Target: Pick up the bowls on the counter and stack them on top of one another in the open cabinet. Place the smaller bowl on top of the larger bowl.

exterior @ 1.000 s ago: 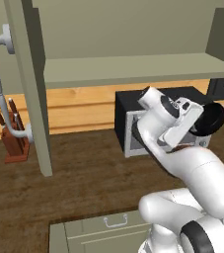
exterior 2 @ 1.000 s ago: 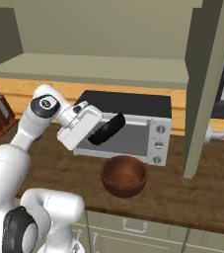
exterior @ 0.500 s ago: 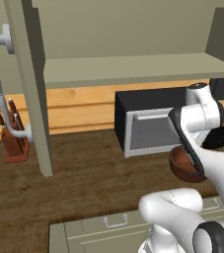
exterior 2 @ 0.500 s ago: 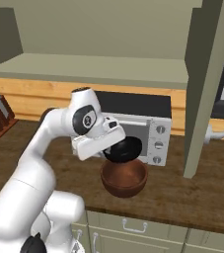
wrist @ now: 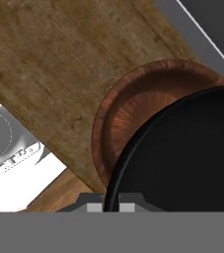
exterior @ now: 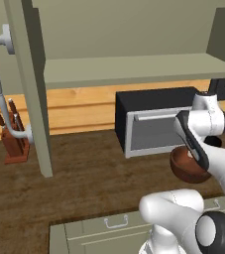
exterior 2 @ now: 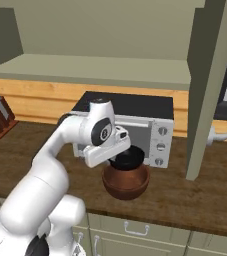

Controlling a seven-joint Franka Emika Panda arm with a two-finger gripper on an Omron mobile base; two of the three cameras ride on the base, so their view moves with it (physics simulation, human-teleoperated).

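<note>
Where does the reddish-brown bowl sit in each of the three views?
Left base view: larger bowl at right, partly behind the arm.
Right base view: larger bowl at centre, under the smaller bowl.
Hand view: larger bowl centre-right, beneath the black one.
Shared landmark: the microwave just behind it.

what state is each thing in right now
gripper: shut on the black bowl
black bowl: held just above the brown bowl, over its mouth
brown bowl: upright on the counter, in front of the microwave
cabinet: open, shelf bare
cabinet door: swung open
microwave: door closed
knife block: upright, knives in it
drawer: closed
</note>
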